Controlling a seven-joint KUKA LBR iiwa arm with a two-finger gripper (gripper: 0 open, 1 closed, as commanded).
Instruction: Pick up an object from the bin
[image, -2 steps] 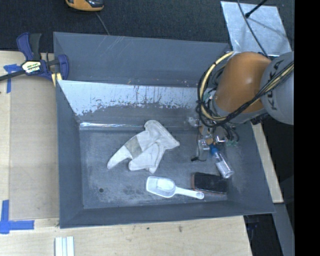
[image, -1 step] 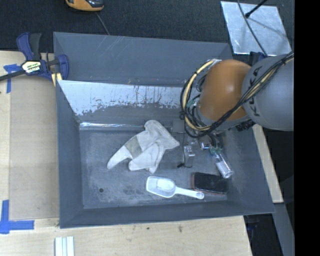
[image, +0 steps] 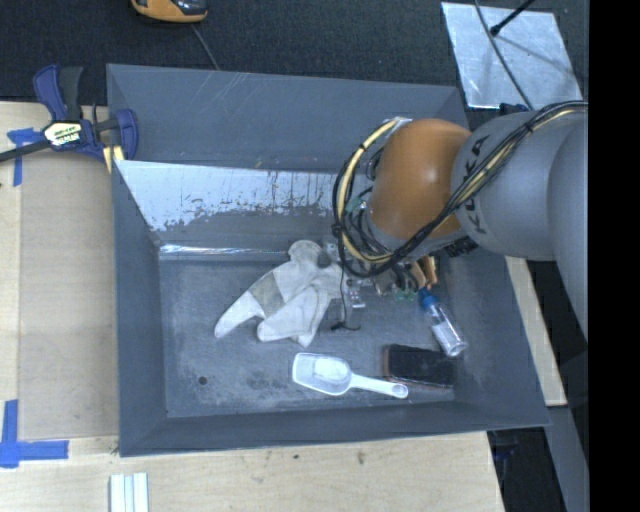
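Hovering at the three o'clock edge of the crumpled white cloth (image: 285, 295) in the middle of the bin (image: 140, 330), my end effector (image: 350, 308) may be open or closed; I cannot tell. Nothing looks lifted yet, so gripping and raising remain. A white scoop (image: 325, 375) lies at my six o'clock.

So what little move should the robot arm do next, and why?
Probably dip straight down a little onto the white cloth. The gripper hangs at the cloth's right edge, while the white scoop and the black case lie apart from it.
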